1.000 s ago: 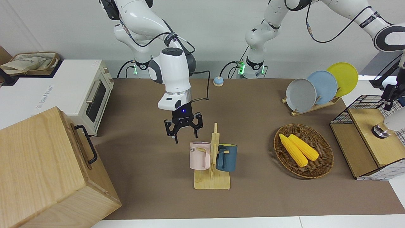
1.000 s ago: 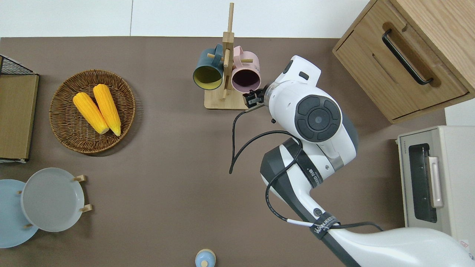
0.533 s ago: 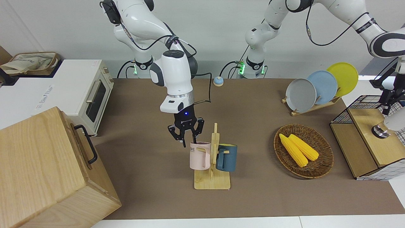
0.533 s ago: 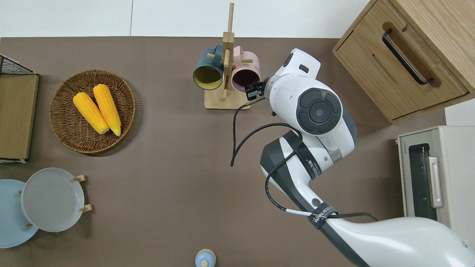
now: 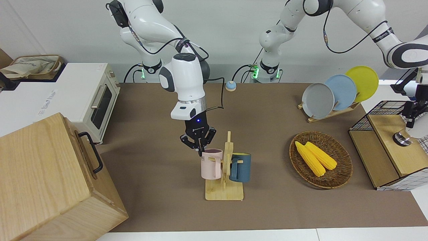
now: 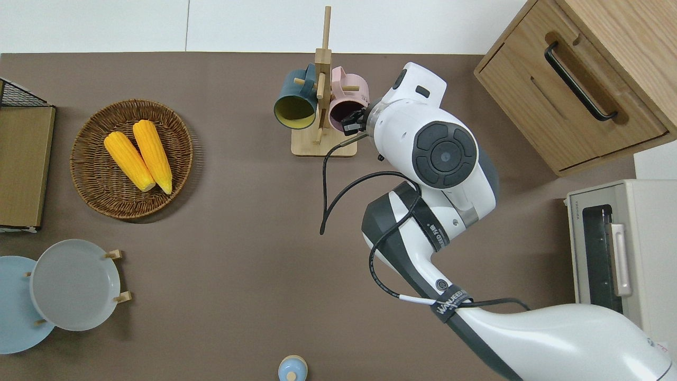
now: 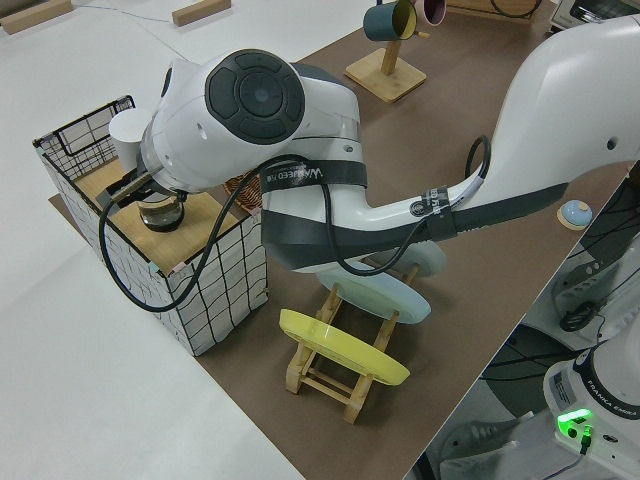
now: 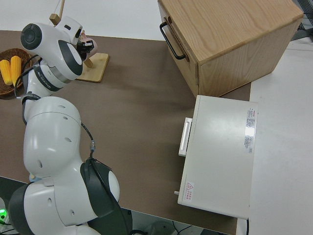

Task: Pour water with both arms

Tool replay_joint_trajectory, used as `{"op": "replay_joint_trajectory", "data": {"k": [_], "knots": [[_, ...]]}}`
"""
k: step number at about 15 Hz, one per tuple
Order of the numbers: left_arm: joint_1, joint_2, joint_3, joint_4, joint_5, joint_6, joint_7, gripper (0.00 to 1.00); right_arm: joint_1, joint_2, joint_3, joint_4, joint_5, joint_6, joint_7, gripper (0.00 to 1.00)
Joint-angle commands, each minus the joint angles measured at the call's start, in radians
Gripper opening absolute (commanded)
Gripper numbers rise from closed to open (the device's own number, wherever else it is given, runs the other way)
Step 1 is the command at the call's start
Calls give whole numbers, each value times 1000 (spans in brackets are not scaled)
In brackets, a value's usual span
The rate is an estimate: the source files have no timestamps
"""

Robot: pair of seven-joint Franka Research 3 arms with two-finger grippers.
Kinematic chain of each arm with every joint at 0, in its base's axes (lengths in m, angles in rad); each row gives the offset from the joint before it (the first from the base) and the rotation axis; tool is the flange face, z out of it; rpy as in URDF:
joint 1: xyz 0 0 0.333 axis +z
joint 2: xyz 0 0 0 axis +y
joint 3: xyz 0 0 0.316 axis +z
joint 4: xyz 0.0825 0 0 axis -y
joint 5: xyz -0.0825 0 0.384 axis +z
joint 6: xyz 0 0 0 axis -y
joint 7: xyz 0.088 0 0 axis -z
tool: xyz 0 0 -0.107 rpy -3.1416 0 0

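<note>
The right gripper [image 5: 200, 146] is closed on the rim of the pink mug [image 5: 211, 163], hung on the wooden rack [image 5: 224, 190] near the table's far edge. The left gripper [image 5: 410, 113] is held over the wire basket [image 5: 362, 123]; whether its fingers are open or closed cannot be made out.

A robotics lab dressed up as a kitchen. Two white robot arms [image 5: 182, 72] are bolted at the edge of a brown-covered table [image 5: 160, 187] against a bare grey wall, with black cables running to their bases and green lights glowing there. The kitchen props are laid out like a test set: a white toaster oven [image 5: 97, 97], a wooden cabinet [image 5: 43, 180] with a black handle, a wooden mug rack [image 5: 225, 180] holding a pink mug [image 5: 210, 164] and a blue mug [image 5: 240, 167], a wicker basket [image 5: 337, 174] with two corn cobs [image 5: 316, 159], and a plate rack [image 5: 331, 112] with grey, blue and yellow plates. Several cameras look down on the table from fixed angles.
</note>
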Motion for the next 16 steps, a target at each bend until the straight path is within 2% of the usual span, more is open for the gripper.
{"op": "replay_joint_trajectory", "data": {"k": [1,6,10,11,12,13,14,15,16], "knots": [[-1,4,-25,-9,-45,54,26,998,3,25,9,28,-19,16,-12,0],[-3,15,-33,-8,-45,66,16,998,3,22,6,31,-43,15,-78,0],[-3,27,-37,-8,-45,91,18,987,5,20,7,36,-100,9,-81,0],[-3,27,-41,-8,-45,91,15,854,5,20,7,36,-106,9,-82,0],[-3,27,-41,-8,-45,91,10,650,5,19,7,36,-109,9,-85,0],[-3,27,-41,-6,-43,91,12,406,3,17,7,36,-120,7,-96,0],[-1,29,-41,-6,-43,91,12,225,-1,16,7,36,-132,6,-111,0],[-1,29,-41,-6,-43,91,9,103,-6,14,10,36,-141,4,-124,0],[-3,27,-41,-5,-43,91,6,58,-7,13,12,34,-147,2,-130,0]]}}
